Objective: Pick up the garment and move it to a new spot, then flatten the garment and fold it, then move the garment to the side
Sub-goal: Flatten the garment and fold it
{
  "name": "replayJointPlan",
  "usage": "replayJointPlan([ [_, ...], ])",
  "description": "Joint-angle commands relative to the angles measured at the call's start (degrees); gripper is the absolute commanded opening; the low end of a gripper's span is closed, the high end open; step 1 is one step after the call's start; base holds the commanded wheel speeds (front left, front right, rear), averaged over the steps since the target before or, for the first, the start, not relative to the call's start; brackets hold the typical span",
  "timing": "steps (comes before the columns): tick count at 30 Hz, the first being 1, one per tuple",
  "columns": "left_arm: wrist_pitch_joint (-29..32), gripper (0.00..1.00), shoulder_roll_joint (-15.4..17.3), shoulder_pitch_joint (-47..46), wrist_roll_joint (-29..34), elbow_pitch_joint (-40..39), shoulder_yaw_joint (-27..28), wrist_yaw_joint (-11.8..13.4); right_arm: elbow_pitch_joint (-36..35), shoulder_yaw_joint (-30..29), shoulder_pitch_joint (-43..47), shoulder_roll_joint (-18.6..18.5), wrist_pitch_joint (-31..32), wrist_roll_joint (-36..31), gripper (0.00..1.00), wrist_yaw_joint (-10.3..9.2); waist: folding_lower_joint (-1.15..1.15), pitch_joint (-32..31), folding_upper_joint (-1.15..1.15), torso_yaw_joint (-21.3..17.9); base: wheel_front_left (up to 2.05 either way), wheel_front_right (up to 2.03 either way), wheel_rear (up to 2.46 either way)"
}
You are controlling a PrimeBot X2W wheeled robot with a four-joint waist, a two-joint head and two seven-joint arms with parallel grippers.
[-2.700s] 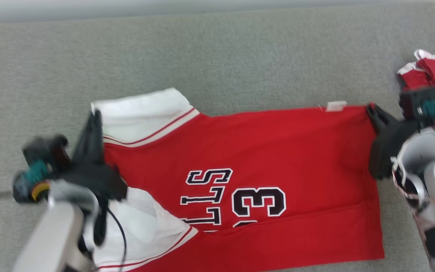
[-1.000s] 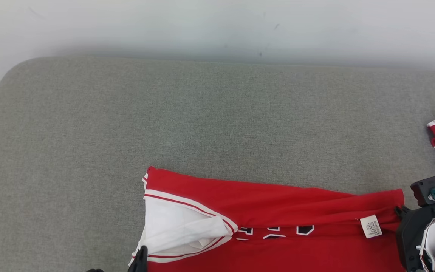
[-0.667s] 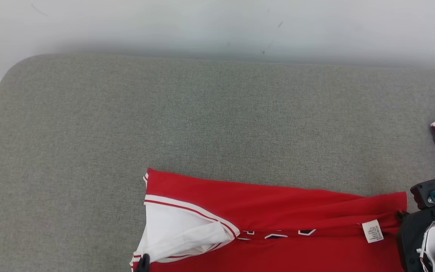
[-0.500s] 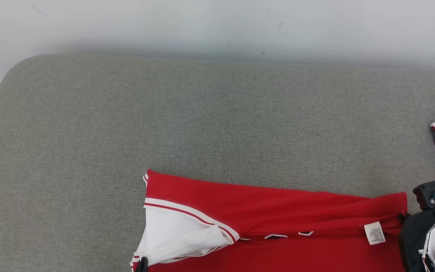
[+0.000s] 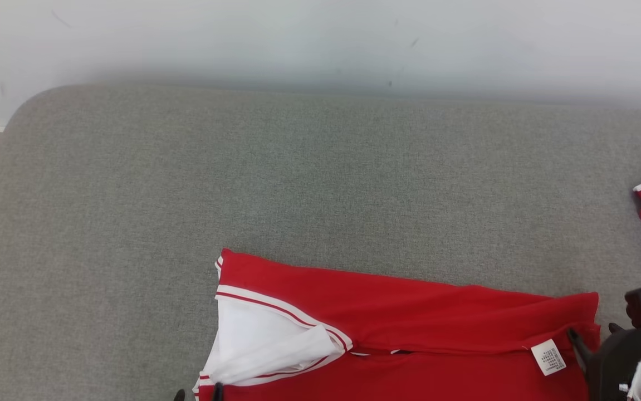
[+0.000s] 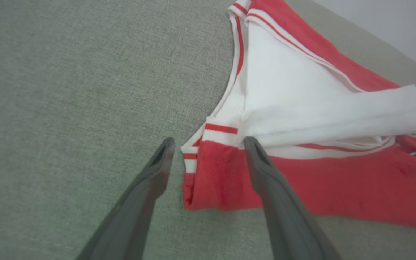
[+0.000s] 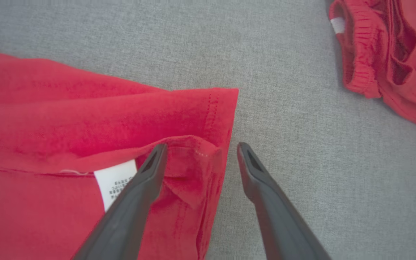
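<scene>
The left gripper (image 6: pixel 208 141) and right gripper (image 7: pixel 201 146) stand spread at 2 ends of the garment (image 5: pixel 409 312), seemingly so its fold lies flat.

The garment (image 5: pixel 437 312) is showing bright red with white sleeves and thin red-and-white striped trim, while the padded surface (image 5: pixel 298 178) is looking plain grey.

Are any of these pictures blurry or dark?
Head view: bright, sharp, a soft shadow where wall meets grey cushion. Left wrist view: jersey crisp, no glare on the left claw. Right wrist view: evenly lit, label print too small to read.
</scene>
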Motion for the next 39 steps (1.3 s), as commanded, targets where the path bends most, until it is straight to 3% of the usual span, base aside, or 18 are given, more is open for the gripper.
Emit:
replayJointPlan([
  [1, -0.6, 1.0, 0.6, 0.2, 0.9, 0.7, 0.0, -0.1, -1.5, -1.3, 1.6, 1.4, -0.4, -0.7, 1.0, -0.15, 0.0, -0.4, 0.0, 0.1, 0.0, 0.0, 0.0],
  [8, -3.5, 1.0, 2.4, 0.8, 3.2, -0.1, 2.9, 0.2, -6.7, -5.9, 5.5, 6.9, -2.5, -1.6, 1.0, -0.15, 0.0, -1.8, 0.0, 0.1, 0.0, 0.0, 0.0],
  [12, -4.1, 1.0, 1.9, 0.6, 8.1, -7.1, 8.6, -0.1, -8.1, -7.9, 7.0, 10.8, -5.5, -1.1, 1.0, -0.15, 0.0, -2.9, 0.0, 0.2, 0.0, 0.0, 0.0],
  [18, -4.1, 1.0, -1.9, 4.2, 16.5, -18.4, 18.1, -4.3, -6.6, -12.8, 7.9, 15.7, -11.4, 0.3, 1.0, -0.15, 0.0, -4.9, 0.0, -0.1, 0.0, 0.0, 0.0],
  [30, -4.1, 1.0, -7.6, 7.4, 22.1, -21.9, 24.9, -11.1, 4.9, -13.7, 3.5, 16.1, -14.7, 0.6, 1.0, -0.15, 0.0, -5.3, 0.0, -0.9, 0.0, 0.0, 0.0],
  [39, -4.1, 1.0, -9.6, 7.0, 22.7, -20.8, 26.6, -13.0, 11.5, -13.4, -0.7, 16.1, -13.1, -1.7, 1.0, -0.15, 0.0, -3.7, 0.0, -0.3, 0.0, 0.0, 0.0],
])
